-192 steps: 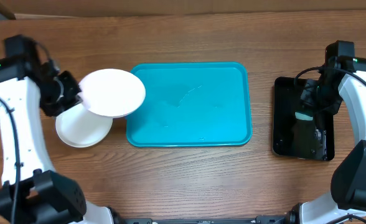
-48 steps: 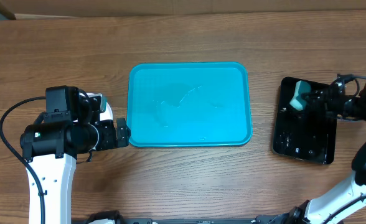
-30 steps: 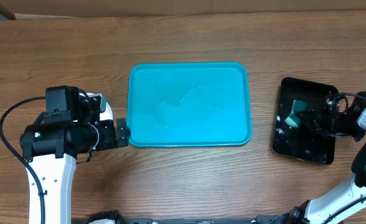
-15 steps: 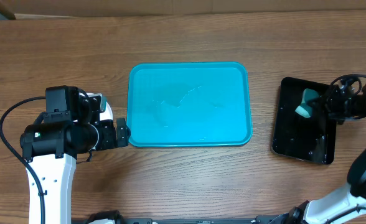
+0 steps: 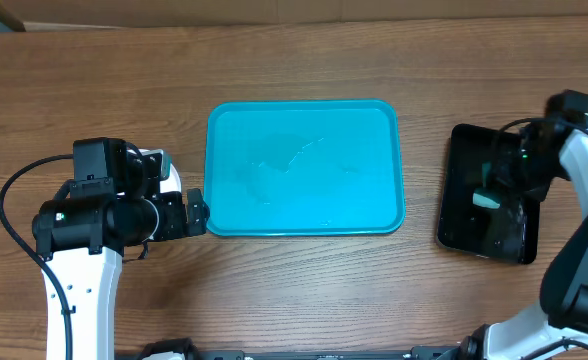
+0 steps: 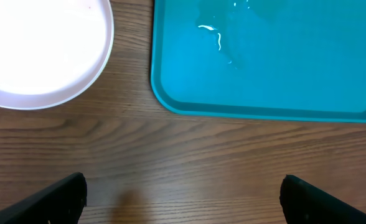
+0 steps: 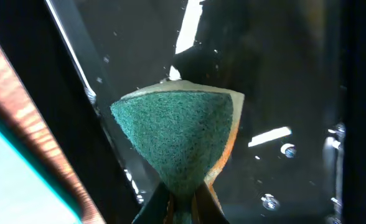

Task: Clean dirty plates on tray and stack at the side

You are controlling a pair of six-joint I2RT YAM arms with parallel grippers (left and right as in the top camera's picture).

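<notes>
The turquoise tray (image 5: 304, 165) lies mid-table, holding no plates and only a few water streaks (image 6: 270, 56). A white plate (image 6: 40, 50) rests on the wood just left of the tray; in the overhead view my left arm hides it. My left gripper (image 5: 199, 213) hovers open above bare wood by the tray's front-left corner, nothing between its jaws (image 6: 183, 193). My right gripper (image 5: 496, 188) is shut on a green sponge (image 7: 177, 134) with an orange backing, hanging over the black tray (image 5: 464, 228).
The glossy black tray (image 7: 282, 62) at the right is wet, with droplets and glare. A strip of wood separates it from the turquoise tray (image 7: 9, 180). Bare wooden table runs along the front and back.
My right gripper has swung about over the black tray with the sponge, ending a little nearer the front. The left arm has moved sideways and opened its gripper.
</notes>
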